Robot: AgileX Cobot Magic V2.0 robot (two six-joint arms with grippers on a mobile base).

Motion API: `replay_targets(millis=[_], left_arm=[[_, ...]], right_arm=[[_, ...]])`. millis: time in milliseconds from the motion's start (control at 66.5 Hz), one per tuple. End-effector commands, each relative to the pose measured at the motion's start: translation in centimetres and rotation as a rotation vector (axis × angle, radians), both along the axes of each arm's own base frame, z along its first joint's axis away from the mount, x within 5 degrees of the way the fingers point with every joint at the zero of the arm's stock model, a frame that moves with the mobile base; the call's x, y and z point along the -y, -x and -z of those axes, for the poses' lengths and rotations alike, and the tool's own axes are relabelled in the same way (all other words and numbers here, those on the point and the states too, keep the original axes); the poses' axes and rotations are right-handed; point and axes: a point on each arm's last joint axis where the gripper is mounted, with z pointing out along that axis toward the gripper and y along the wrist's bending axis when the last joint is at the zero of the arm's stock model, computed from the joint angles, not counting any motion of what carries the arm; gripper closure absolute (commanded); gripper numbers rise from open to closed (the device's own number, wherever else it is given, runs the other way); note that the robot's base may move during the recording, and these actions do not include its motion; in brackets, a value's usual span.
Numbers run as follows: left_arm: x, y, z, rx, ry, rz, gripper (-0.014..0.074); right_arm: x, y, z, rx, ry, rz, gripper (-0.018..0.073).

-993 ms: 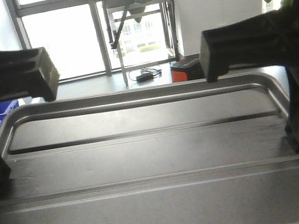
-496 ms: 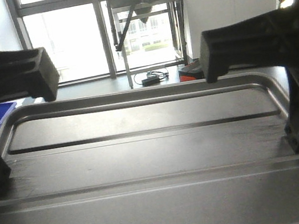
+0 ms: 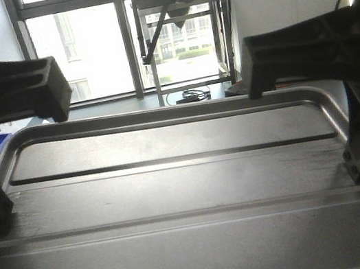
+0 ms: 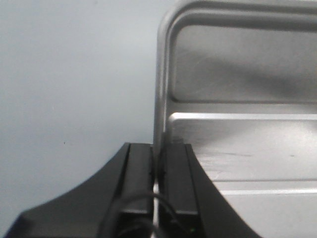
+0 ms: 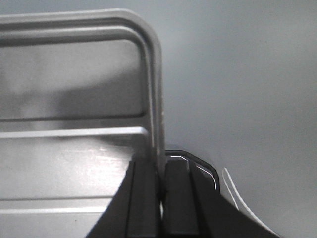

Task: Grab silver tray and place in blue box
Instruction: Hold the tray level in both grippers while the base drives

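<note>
The front view sits low and very near, just behind the silver tray (image 3: 175, 184). It looks level across the tray's floor toward a window (image 3: 92, 52) and a metal stand (image 3: 179, 9) far off. The left wrist view looks from close up along the left gripper (image 4: 157, 148), down the tray's left rim, with a plain grey surface (image 4: 74, 74) beside it. The right wrist view does the same along the right gripper (image 5: 161, 166) at the right rim. All three share the tray's ridged floor. Each wrist view takes in one far corner, and the front view sees both.
</note>
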Motion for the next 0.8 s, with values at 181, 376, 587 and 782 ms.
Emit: replay_targets(millis=[181, 376, 587, 782], left_arm=[[0.52, -0.08, -1.58, 0.046, 0.100, 0.031, 0.0610], [0.51, -0.09, -1.59, 0.048, 0.099, 0.031, 0.0610], [0.51, -0.12, -1.60, 0.052, 0.097, 0.032, 0.0610], [0.51, -0.12, -1.60, 0.052, 0.097, 0.032, 0.0610]], right_arm=[[-0.50, -0.46, -1.52, 0.075, -0.081, -0.031, 0.0505], [-0.46, -0.45, -1.50, 0.073, -0.077, -0.029, 0.0505], [-0.46, -0.45, -1.50, 0.073, -0.077, -0.029, 0.0505], [-0.46, -0.45, -1.50, 0.073, -0.077, -0.029, 0.0505]])
